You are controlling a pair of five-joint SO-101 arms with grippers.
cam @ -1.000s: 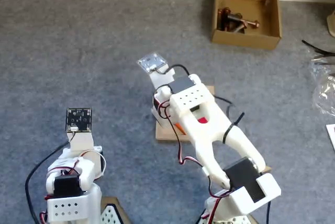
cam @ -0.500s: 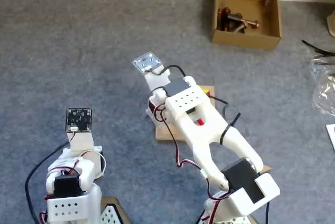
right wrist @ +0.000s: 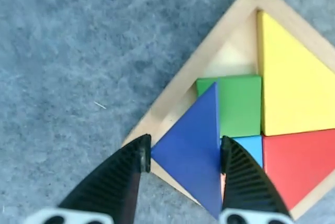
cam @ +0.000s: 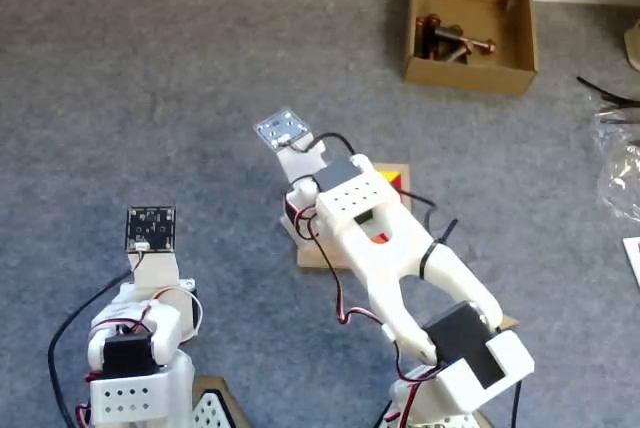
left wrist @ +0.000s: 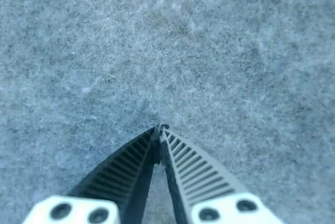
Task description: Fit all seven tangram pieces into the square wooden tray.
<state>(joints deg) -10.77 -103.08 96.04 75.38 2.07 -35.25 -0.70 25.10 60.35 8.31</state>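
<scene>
The tray [right wrist: 201, 59] sits at the centre of the desk [left wrist: 157, 35]. It holds a yellow triangle [right wrist: 293, 77], a green square [right wrist: 238, 103], a red piece [right wrist: 298, 161] and a light-blue piece [right wrist: 248, 148]. A blue triangle [right wrist: 193, 150] overlaps the rim, clamped in the right gripper [right wrist: 184, 145], whose arm stretches in from 5 o'clock. At 1 o'clock a box [cam: 465, 73] holds coppery metal parts [cam: 450, 43]. At 7 o'clock the left gripper [left wrist: 160, 130] hangs closed over bare desk.
</scene>
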